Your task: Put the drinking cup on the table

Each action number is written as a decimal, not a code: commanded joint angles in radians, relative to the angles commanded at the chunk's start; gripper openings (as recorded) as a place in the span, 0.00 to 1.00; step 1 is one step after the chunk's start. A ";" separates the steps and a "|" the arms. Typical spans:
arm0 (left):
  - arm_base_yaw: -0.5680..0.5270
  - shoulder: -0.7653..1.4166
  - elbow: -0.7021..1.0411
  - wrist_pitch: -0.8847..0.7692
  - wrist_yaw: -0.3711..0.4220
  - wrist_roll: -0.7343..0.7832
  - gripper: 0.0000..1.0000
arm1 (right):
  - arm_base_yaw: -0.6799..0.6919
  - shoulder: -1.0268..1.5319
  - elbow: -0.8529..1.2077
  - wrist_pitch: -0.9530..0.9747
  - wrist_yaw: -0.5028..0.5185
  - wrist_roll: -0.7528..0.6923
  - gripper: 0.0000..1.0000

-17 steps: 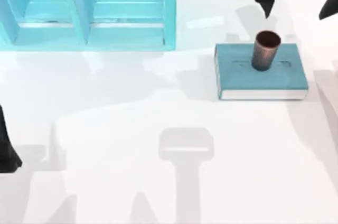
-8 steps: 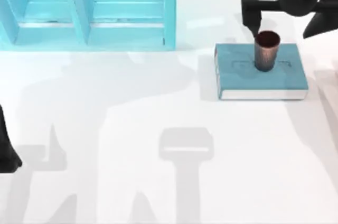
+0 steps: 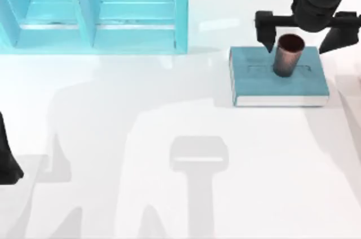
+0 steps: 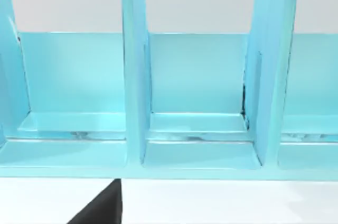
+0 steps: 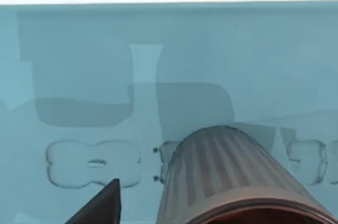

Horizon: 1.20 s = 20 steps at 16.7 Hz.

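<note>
The left arm sits parked at the lower left frame edge, its hand's state impossible to tell. On the white worktop (image 3: 169, 115), upper right, the drinking cup (image 3: 285, 56) stands upright on a teal book (image 3: 279, 81). Directly behind and above it, the right hand (image 3: 299, 39) has its fingers spread apart, straddling the rim, far nearer.

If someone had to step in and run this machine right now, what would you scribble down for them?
Right gripper: open, fingers straddling the drinking cup from above, not closed on it.
Left arm: parked at the table's left edge.
Drinking cup: upright on the teal book, at the right of the table. Light-blue shelf unit stands at the far left.
Done: right gripper lined up over the cup.
Left: lower, close on the cup, lift it off the book, set it on the bare table.
</note>
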<state>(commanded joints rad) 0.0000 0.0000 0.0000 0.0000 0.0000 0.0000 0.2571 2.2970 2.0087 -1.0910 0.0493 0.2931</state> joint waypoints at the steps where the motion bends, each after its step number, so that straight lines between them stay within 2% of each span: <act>1: 0.000 0.000 0.000 0.000 0.000 0.000 1.00 | 0.000 0.000 0.000 0.000 0.000 0.000 0.85; 12: 0.000 0.000 0.000 0.000 0.000 0.000 1.00 | 0.000 0.000 0.000 0.000 0.000 0.000 0.02; 20: 0.000 0.000 0.000 0.000 0.000 0.000 1.00 | 0.000 0.000 0.000 0.000 0.000 0.000 0.00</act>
<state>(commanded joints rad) 0.0000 0.0000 0.0000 0.0000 0.0000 0.0000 0.2571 2.2970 2.0087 -1.0910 0.0493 0.2931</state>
